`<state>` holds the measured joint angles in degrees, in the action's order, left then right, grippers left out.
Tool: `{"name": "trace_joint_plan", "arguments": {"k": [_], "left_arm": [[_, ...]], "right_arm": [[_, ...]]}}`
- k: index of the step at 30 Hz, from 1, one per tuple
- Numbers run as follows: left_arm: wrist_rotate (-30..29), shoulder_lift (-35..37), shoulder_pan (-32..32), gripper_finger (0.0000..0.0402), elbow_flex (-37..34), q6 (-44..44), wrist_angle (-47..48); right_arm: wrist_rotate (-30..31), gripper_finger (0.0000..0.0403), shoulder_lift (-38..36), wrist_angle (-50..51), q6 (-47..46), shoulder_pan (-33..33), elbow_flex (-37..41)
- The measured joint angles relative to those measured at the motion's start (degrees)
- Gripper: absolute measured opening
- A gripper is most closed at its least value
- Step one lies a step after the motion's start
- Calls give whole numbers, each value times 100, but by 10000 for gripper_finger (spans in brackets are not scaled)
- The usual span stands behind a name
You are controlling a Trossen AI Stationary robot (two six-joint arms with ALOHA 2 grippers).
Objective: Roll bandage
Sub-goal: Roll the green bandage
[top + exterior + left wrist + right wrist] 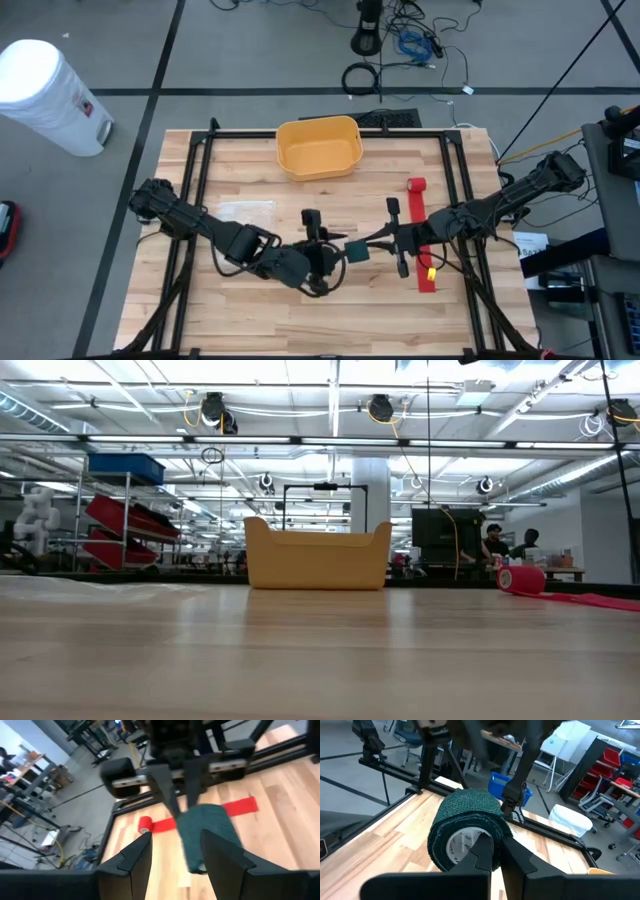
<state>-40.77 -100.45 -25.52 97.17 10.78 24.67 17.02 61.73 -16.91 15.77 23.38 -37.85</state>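
Both arms reach in high over the middle of the wooden tabletop (250,310), meeting almost nose to nose. The right gripper (372,243) stretches in from the right edge, forearm nearly flat, and its jaws are clamped tight on the rim of a dark green bandage roll (465,827), holding it up off the wood. In the right wrist view the two fingers (482,852) pinch together over the roll's pale core, one inside the hollow and one outside.

The left gripper (320,262) comes in from the left edge with its elbow bent, wrist turned toward the roll. Its jaws stand apart, and in the left wrist view the green roll (207,832) sits just ahead of them, between the two finger tips, not squeezed as far as the view shows.

Off to the right lies a red bandage (424,240), its strip unrolled along the tabletop with the small roll end (521,579) at the far end. A yellow tub (318,146) sits at the back, well apart from both arms.
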Motion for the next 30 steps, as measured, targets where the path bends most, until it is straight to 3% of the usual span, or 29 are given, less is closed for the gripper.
{"name": "trace_joint_plan", "arguments": {"k": [5, 10, 30], "left_arm": [[-36, -111, -205, 173, 0, -142, -37], [-617, -128, -272, 173, -16, -149, -37], [-760, -267, 13, 173, -107, -395, 68]], "right_arm": [[-66, 11, 0, -90, -2, 0, 0], [-66, 11, 0, -89, -2, 0, 0], [-65, 11, 2, -85, -4, -1, 7]]}}
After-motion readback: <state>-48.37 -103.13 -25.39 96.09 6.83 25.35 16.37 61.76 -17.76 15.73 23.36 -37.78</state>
